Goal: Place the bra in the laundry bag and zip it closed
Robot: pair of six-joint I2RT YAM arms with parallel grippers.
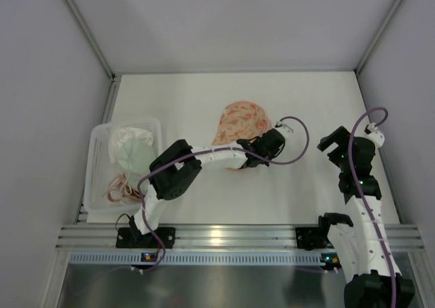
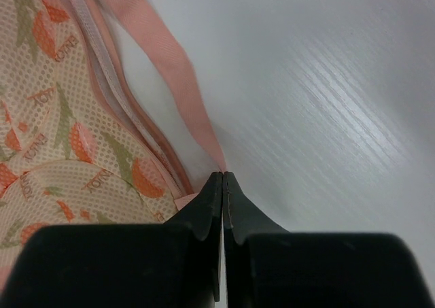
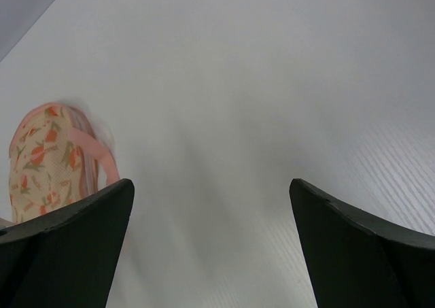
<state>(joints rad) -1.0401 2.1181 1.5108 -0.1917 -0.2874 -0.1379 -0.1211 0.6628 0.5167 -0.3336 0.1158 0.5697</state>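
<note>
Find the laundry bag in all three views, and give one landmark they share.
Top external: laundry bag at mid-table, near end hidden under the left arm.
Left wrist: fills the left side.
Right wrist: low at the left edge.
Shared landmark: its pink strap, clear in both wrist views, not made out from above.

laundry bag [image 1: 239, 123] on table [image 1: 306, 97] centre | basket [image 1: 93, 172] left of it

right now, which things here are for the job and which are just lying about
for the job: laundry bag; its strap, pinched in the left pincer; pink tangle, likely the bra
lying about: white basket holding that tangle; pale bundle inside
</note>
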